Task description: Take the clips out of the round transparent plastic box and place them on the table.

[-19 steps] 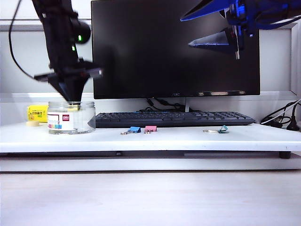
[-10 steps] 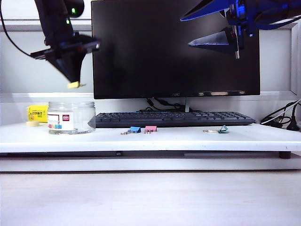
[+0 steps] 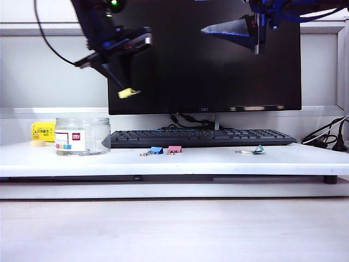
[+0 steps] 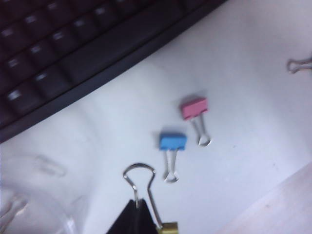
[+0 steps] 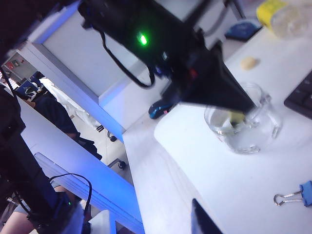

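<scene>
Above the keyboard [image 3: 202, 138], left gripper [image 3: 124, 87] pinches a yellow clip [image 3: 127, 93], headed for table [image 3: 218, 161]; right gripper [image 3: 248, 30] parked high, fingers apart, empty.

left gripper [image 4: 141, 222] fingertips well inside the frame, yellow clip [image 4: 167, 227] in frame too. right gripper [image 3: 252, 34] partly out of frame up top, jaw gap unclear.

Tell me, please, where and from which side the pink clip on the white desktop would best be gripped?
Probably from straight above, closing on the pink clip's coloured body across its flat sides. It lies flat on the table, its thin wire handle trailing away from the keyboard. The blue clip lies apart beside it, so clearance looks adequate.
</scene>
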Tool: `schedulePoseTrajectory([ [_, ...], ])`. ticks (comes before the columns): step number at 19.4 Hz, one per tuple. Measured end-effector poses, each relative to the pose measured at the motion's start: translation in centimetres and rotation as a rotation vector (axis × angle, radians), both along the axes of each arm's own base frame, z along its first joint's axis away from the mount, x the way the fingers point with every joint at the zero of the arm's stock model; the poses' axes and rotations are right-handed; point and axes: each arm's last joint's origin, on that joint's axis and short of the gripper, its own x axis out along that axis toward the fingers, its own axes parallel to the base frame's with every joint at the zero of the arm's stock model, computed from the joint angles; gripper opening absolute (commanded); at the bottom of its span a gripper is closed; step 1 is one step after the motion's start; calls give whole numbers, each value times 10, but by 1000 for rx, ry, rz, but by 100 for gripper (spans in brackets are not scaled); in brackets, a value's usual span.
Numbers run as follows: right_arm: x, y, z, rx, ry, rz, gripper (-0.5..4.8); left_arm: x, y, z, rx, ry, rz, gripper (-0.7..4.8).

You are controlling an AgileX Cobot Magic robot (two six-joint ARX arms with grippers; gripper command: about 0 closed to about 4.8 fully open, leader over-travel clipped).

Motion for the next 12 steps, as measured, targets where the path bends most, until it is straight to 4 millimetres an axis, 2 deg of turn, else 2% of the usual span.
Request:
schedulePoseTrajectory([
  [9, 0, 0, 0, 2, 2, 0, 284, -6, -69, -47, 28, 64, -140, 15],
  [12, 0, 0, 0, 2, 3, 0, 284, -4, -83, -64, 35, 80, -160, 15],
])
